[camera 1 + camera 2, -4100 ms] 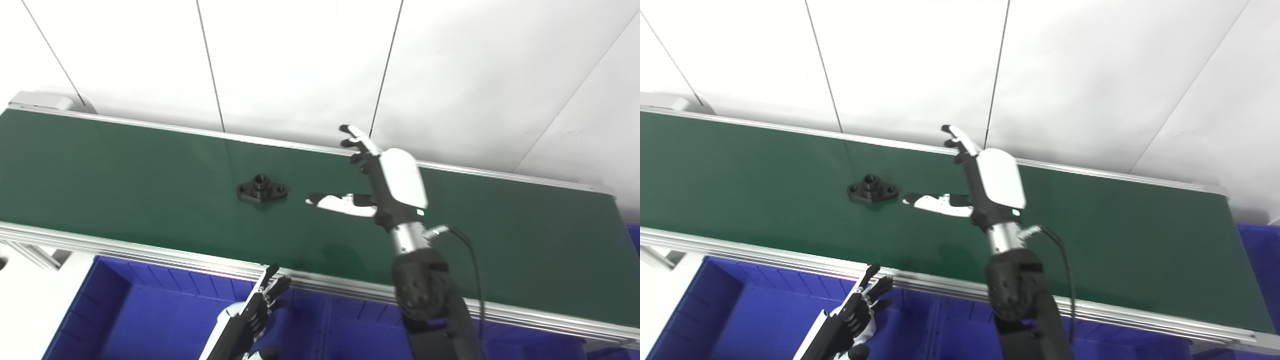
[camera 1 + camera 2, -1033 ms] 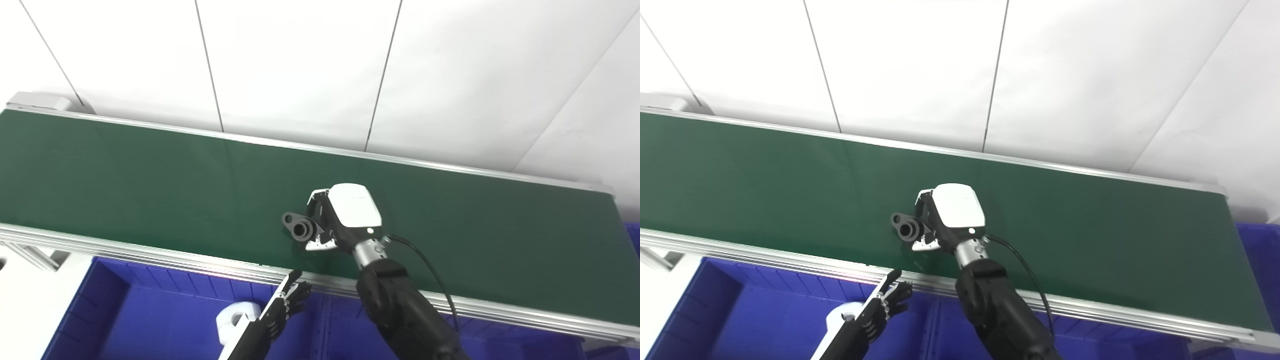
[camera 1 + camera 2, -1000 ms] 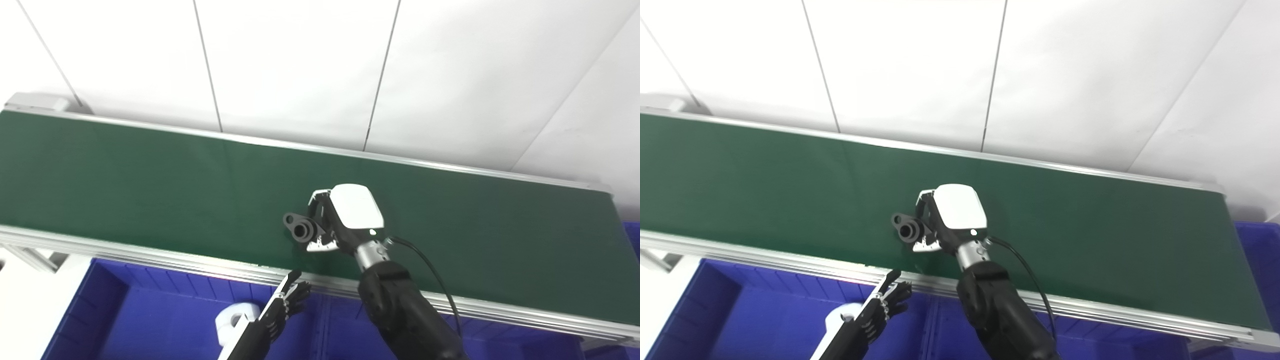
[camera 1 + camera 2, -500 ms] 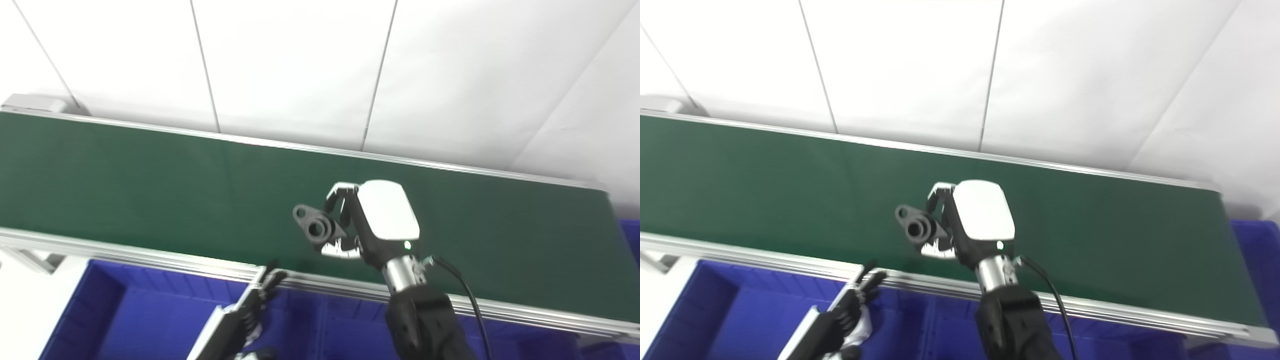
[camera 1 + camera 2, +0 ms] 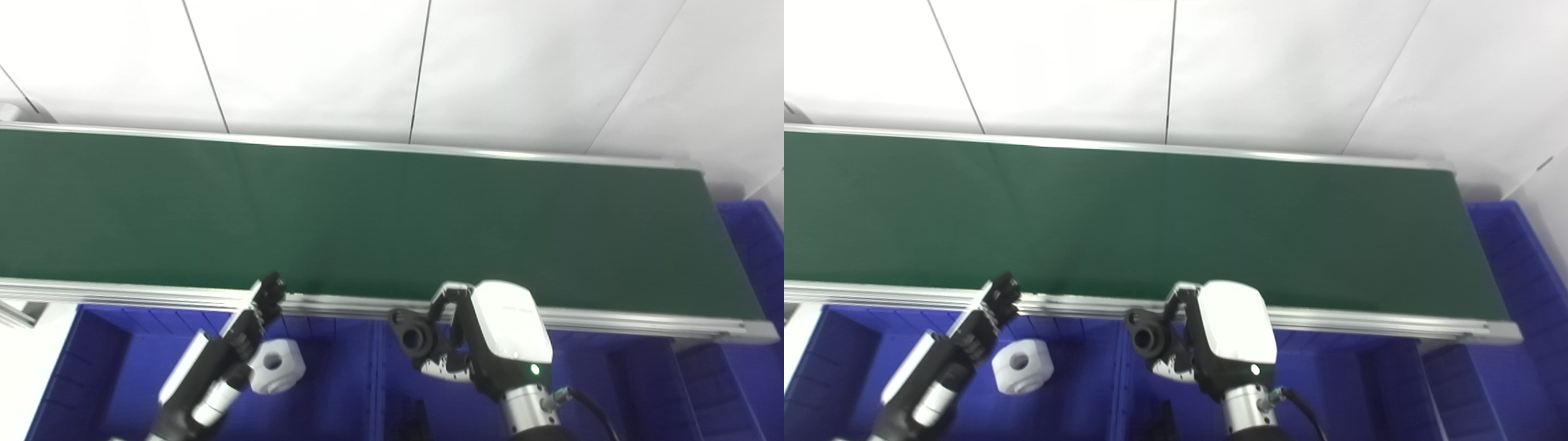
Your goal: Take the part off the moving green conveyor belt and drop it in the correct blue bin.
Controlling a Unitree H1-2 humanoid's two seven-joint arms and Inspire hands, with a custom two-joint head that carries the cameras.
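Note:
The black flanged part [image 5: 413, 334] hangs in my right hand [image 5: 484, 343], which is shut on it, near the front rail and above the middle blue bin [image 5: 588, 392]. The green conveyor belt [image 5: 367, 214] carries nothing in view. My left hand [image 5: 248, 324] reaches up over the left blue bin [image 5: 104, 361], fingers extended together toward the belt's front rail, holding nothing. A white ring-shaped part [image 5: 277, 365] lies in the left bin just beside that hand.
The belt's aluminium front rail [image 5: 612, 318] runs between belt and bins. Another blue bin [image 5: 753, 245] stands at the belt's right end. A dark object [image 5: 415, 416] lies low in the middle bin. White wall panels stand behind the belt.
My right hand has carried the black part off the belt, back over the front rail, to above the bins. The camera has tilted down, showing more of the bins.

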